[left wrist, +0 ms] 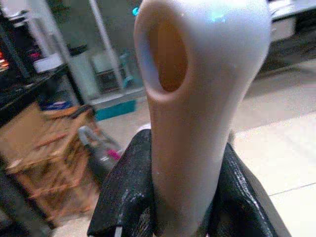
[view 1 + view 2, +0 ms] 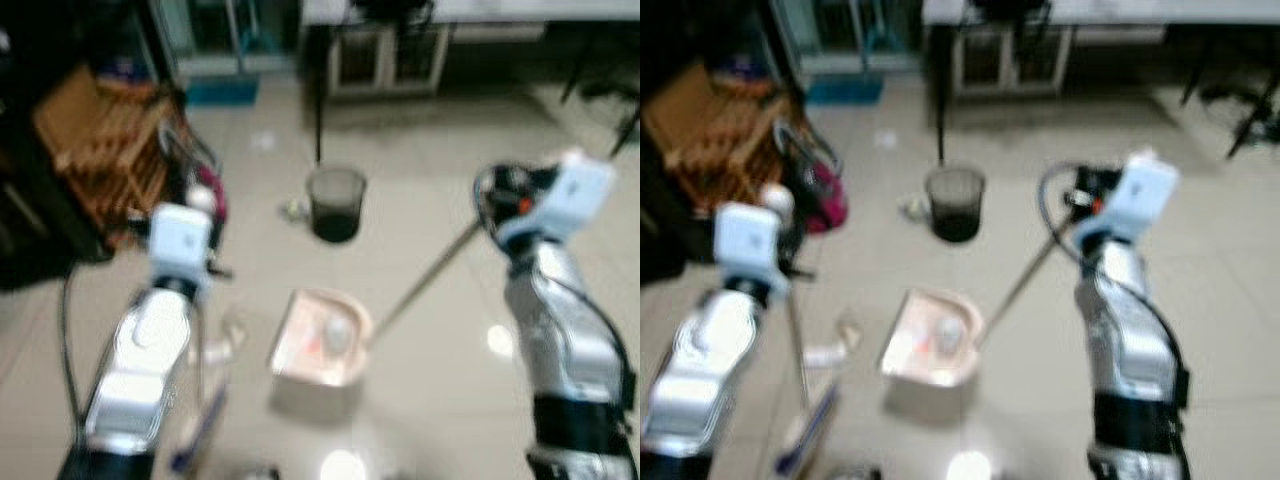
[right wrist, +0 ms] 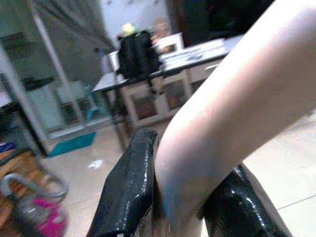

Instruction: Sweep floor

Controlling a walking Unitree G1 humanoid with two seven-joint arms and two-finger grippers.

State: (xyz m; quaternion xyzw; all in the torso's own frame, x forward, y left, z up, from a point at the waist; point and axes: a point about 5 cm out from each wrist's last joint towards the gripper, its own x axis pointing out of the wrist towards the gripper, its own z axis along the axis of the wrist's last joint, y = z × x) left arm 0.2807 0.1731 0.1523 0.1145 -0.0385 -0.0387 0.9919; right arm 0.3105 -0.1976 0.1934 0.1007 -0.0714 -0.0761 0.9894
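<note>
The left gripper (image 1: 182, 207) has its jaws pinching a broom handle (image 1: 197, 98). The right gripper's (image 3: 182, 207) jaws pinch the dustpan handle (image 3: 227, 113); the pink dustpan (image 2: 320, 338) is held just above the tiled floor (image 2: 420, 210) near a dark bin (image 2: 336, 203).

no readable text, labels or numbers.

Both eye views look down from head height, toward 12 o'clock, sharing the floor (image 2: 420, 200) and dustpan (image 2: 320, 340). Each wrist view sits very near its pincer's fingers (image 1: 128, 197), facing across the room.
</note>
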